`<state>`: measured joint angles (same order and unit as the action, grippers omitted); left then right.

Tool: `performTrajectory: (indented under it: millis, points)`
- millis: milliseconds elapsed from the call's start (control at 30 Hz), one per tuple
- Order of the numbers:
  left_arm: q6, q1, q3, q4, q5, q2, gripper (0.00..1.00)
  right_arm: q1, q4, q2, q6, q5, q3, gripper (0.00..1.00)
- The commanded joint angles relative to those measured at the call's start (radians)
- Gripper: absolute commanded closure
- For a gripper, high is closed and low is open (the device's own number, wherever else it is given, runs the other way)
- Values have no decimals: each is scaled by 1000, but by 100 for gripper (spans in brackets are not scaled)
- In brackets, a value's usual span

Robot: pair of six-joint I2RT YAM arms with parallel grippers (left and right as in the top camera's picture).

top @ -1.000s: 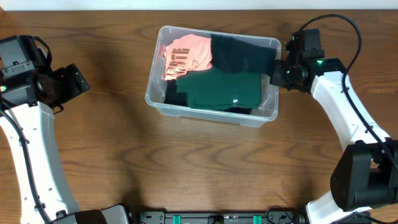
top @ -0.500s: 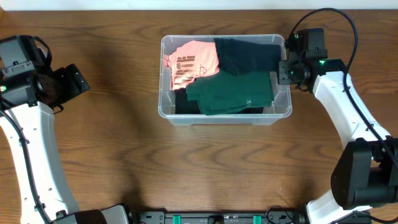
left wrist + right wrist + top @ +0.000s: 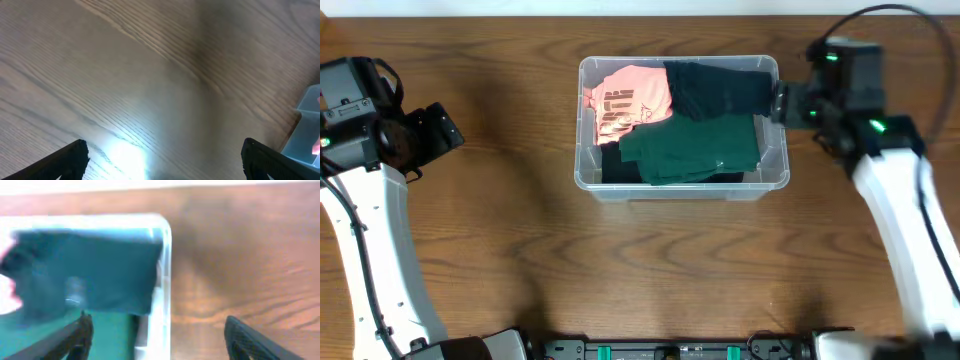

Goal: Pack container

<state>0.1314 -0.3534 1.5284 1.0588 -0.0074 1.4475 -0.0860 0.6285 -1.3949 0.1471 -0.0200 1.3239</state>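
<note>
So, the container (image 3: 680, 190) is found a bit above the middle of the overhead frame, its sides squared to the frame edges. Bare counter (image 3: 650, 280) is seen nearly all round it. There's a wide strip below, a big open patch to the left, and a narrower band above, up to the pale edge along the top.

Room is tighter on the right, where the right gripper (image 3: 782, 103) is placed just at the bin's upper right corner. In the blurry right wrist view its fingers (image 3: 65, 342) are spread wide and the thin side wall is straddled. One finger is seen over the clothes inside, the other over bare wood outside, and nothing is pinched.

The left gripper (image 3: 445, 130) is found well apart from the bin, near the left edge of the frame. In the left wrist view its fingers (image 3: 60, 162) are spread wide over bare wood with nothing between them. Only a corner of the container is caught at the right edge of that view.

Materials: the bin is made of clear, colourless plastic, with rounded corners and a moulded rim. It's filled with soft folded fabric:
- A peach shirt (image 3: 625, 95) with dark lettering is laid at the upper left.
- A dark garment (image 3: 720, 88) is laid at the upper right.
- A green garment (image 3: 695, 150) is spread across the lower right, with something darker showing at the lower left beside it.

The counter is brown wood with long grain lines, and a glare patch is picked up in the left wrist view.
</note>
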Motion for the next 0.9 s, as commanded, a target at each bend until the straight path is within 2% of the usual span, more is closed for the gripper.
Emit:
performTrajectory:
  millis: [0,233,400,600,867]
  points:
    - [8,-4,-1,3,-8,2,2,8,1,152,10,-7,4,1]
    - [8,-5,-1,3,-8,2,2,6,20,381,9,-7,4,1]
    - [8,-5,-1,3,-8,2,2,6,175,485,9,-5,4,1]
    - [8,-5,-1,3,-8,2,2,6,317,554,-10,28,4,1]
    - [8,-5,-1,3,-8,2,2,8,333,601,-99,78,2,1]
